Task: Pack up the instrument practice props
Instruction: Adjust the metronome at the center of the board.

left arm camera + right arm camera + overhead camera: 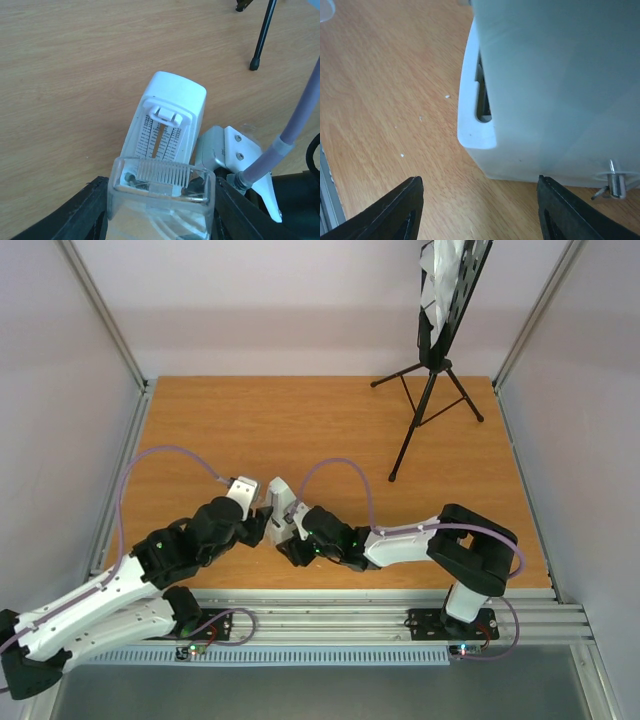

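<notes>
The metronome (172,112), a small white pyramid, sits on the counter (250,430) near its front edge, between the two arms. Its scale face is bare. Its clear cover (160,200) is off it and just short of its scale face, clamped between the fingers of the left gripper (160,181).

The right gripper (479,180) is close against the other side of the body with its jaws apart. One finger has bare wood between it and the metronome. Whether the other finger touches the body I cannot tell. It looks like a brace rather than a grip.

The music stand (430,400) stands well apart in the far right corner, with the sheet-music pages (437,285) on its desk. Neither is packed yet.

The likely step is seating the cover on the body, and these things could go wrong:
- **Body not held:** if the cover meets the face crooked, it could shove the metronome across the counter or tip it.
- **Cover slipping:** smooth clear plastic may slip or twist in the grip under that push.
- **Crowding:** the two grippers are very close, and the right arm's cable runs beside the metronome, so a small correction by either arm could knock the other or snag the cable.
</notes>
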Tool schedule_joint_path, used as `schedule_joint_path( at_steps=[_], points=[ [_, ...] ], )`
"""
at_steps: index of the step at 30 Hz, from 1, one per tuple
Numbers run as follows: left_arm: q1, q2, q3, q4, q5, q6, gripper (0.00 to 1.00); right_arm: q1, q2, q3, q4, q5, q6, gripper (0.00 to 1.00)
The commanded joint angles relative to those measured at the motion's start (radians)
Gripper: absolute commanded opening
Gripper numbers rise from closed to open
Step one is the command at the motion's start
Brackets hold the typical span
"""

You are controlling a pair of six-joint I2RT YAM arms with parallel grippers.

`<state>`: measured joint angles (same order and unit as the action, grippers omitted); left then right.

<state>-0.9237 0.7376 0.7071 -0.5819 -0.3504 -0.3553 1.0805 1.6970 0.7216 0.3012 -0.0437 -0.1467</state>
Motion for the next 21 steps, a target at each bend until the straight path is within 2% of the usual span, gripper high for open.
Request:
schedule_joint_path(
  at_steps=[1, 5, 9, 13, 17, 21],
  points=[
    [0.008, -0.035, 0.011, -0.006, -0.021, 0.006, 0.38, 0.01, 0.002, 0.016, 0.079, 0.006, -0.01, 0.63],
    [0.013, -0.07, -0.038, 0.062, -0.009, 0.038, 0.39, 0.01, -0.085, -0.03, 0.072, 0.025, -0.023, 0.64],
    [0.034, -0.138, -0.136, 0.239, 0.027, 0.072, 0.44, 0.007, -0.228, -0.114, 0.036, 0.04, -0.039, 0.64],
    [0.059, -0.154, -0.21, 0.37, 0.08, 0.105, 0.47, -0.012, -0.395, -0.178, -0.061, 0.076, -0.054, 0.64],
    [0.095, -0.129, -0.239, 0.426, 0.083, 0.162, 0.47, -0.059, -0.565, -0.216, -0.171, 0.094, -0.077, 0.65],
    [0.138, -0.143, -0.258, 0.487, 0.137, 0.195, 0.48, -0.097, -0.671, -0.225, -0.249, 0.105, -0.09, 0.65]
  ],
)
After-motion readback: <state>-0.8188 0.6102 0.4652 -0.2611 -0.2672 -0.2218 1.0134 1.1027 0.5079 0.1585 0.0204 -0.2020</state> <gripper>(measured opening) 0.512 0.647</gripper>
